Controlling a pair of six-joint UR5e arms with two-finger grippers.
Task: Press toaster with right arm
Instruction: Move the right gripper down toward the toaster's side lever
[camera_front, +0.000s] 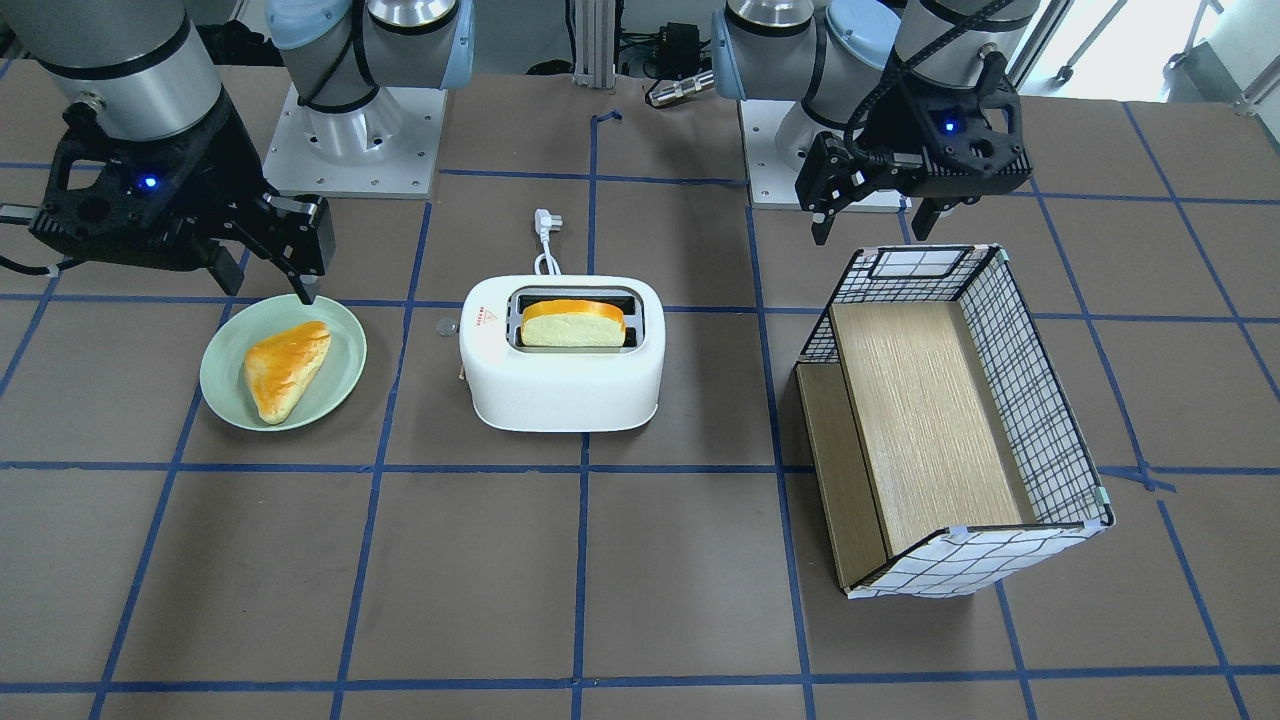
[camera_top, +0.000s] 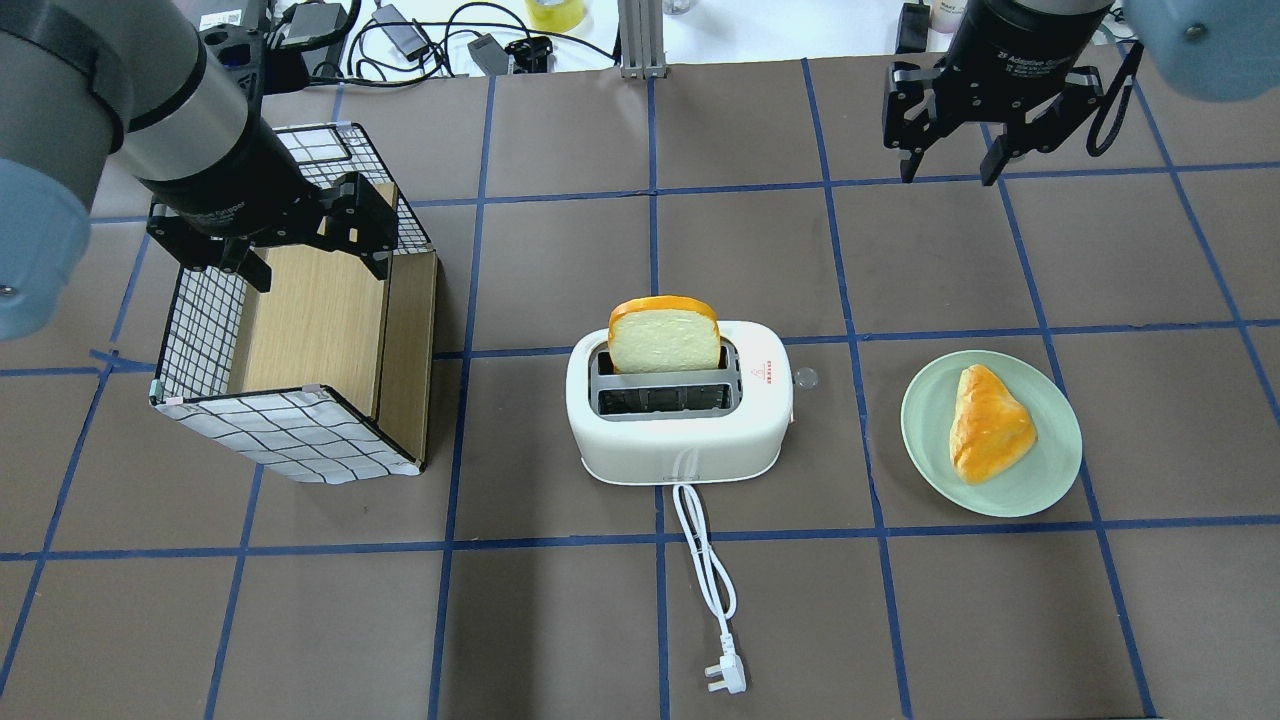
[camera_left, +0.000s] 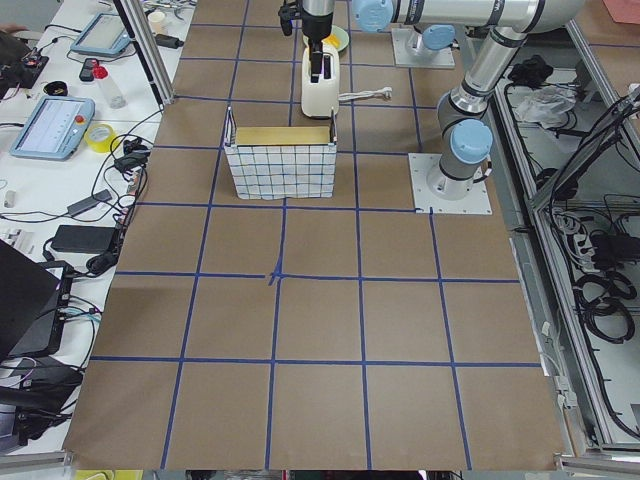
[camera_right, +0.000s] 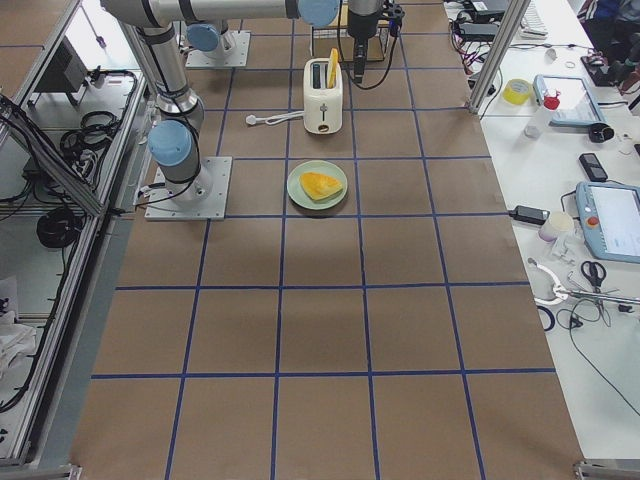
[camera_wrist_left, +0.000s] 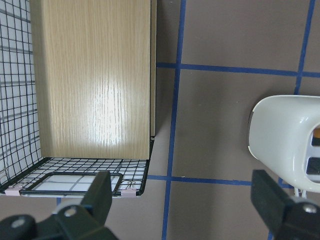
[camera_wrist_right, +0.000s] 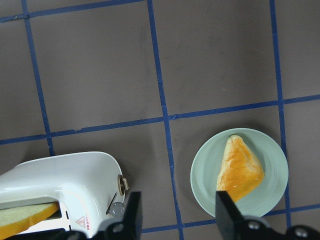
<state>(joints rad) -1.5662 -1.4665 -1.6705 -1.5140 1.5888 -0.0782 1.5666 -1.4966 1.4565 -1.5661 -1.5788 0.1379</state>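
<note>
Here, bread slice (camera_top: 664, 337) in toaster (camera_top: 680, 447)

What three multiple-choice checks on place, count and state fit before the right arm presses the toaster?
1. Where does the green plate lie from the toaster?
A) on the robot's right
B) on the robot's left
C) on top of it
2. How many toaster slots hold a bread slice?
A) none
B) one
C) both
3. The right gripper is:
A) shut on the bread slice
B) open and empty
C) shut on the green plate
Answers:
1 A: the overhead view shows it right of the toaster.
2 B: the other slot is bare.
3 B: its jaws stand apart, nothing between.
</note>
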